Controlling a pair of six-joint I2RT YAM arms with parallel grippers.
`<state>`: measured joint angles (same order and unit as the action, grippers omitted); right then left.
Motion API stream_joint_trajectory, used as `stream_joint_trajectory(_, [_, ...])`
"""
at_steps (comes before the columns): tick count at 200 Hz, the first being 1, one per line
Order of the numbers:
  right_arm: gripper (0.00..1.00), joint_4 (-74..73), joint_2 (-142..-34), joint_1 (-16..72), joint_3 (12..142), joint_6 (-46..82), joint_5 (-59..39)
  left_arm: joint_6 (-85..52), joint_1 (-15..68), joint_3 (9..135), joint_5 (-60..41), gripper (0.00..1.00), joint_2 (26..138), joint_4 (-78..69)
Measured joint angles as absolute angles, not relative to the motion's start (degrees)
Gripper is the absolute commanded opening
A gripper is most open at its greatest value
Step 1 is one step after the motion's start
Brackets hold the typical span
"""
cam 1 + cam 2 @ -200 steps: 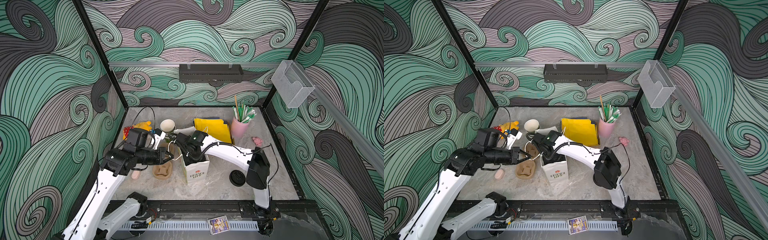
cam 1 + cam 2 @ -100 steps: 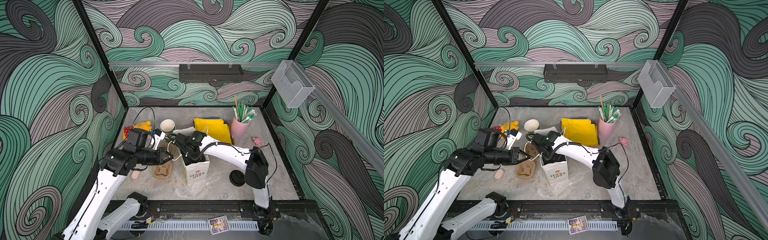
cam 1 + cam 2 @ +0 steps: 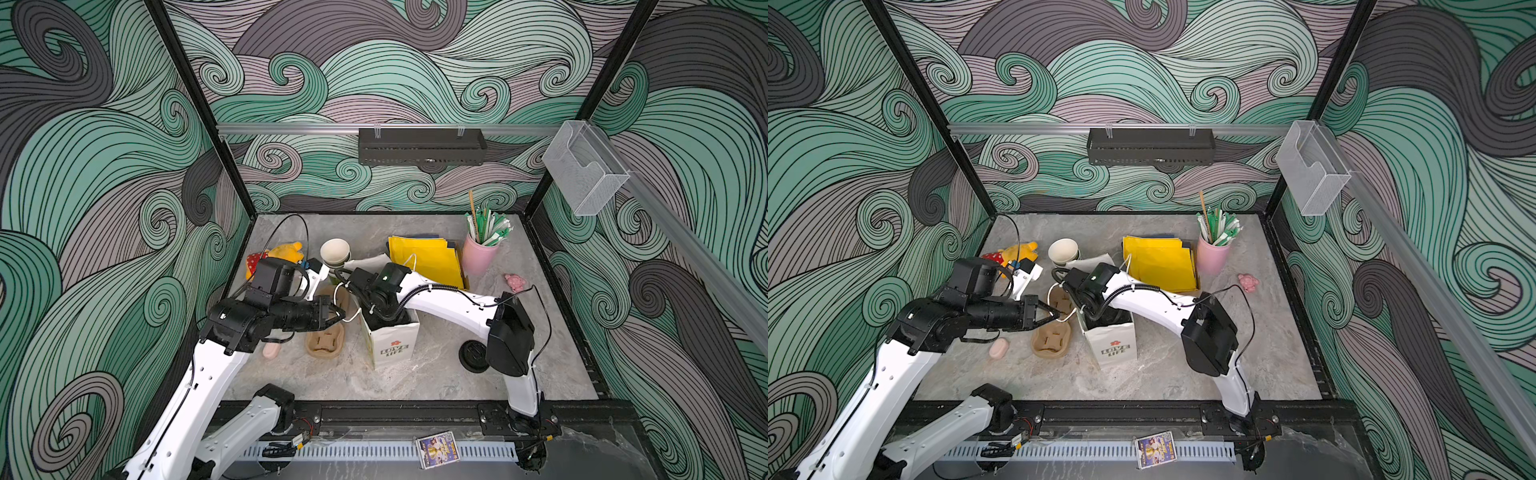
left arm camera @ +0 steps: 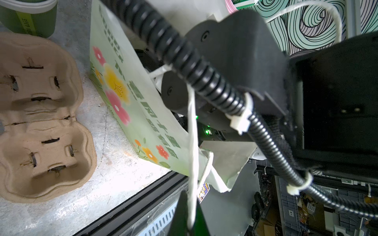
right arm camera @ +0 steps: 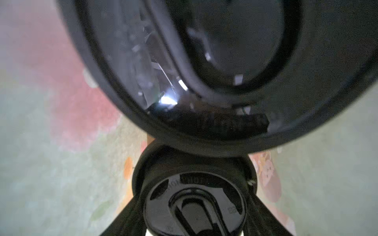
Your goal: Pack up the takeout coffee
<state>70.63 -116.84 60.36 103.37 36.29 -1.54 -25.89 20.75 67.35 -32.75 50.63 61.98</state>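
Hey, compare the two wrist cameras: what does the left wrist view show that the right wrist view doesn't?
Only the left wrist view: the tan moulded-pulp cup carrier, and the left gripper shut on a white string handle. Only the right wrist view: two round black plastic sip lids, the large blurred lid and the smaller lid between the fingers of the right gripper. Both: the white flower-printed paper bag, its outside from the left wrist, its inside from the right.

bag (image 3: 392, 345): white, floral print | folders (image 3: 428, 257): yellow | carrier (image 3: 324, 345): tan | takeout coffee (image 5: 196, 204): black lid
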Motion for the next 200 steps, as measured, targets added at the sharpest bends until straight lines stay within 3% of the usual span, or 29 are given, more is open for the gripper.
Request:
stream_joint_trajectory(64, [0.56, 70.02, -116.90, 60.18, 102.45, 35.97, -2.00, -25.89, 20.75, 67.35, -32.42, 0.00, 50.63, 61.98])
stream_joint_trajectory(144, [0.80, 69.58, -115.83, 60.40, 102.50, 36.45, -1.39, -25.85, 20.75, 67.35, -31.24, 0.00, 50.70, 62.19])
stream_joint_trajectory(200, [0.93, 70.96, -114.78, 60.64, 103.18, 36.67, 0.27, -25.15, 20.75, 67.37, -30.37, 0.00, 51.29, 62.35])
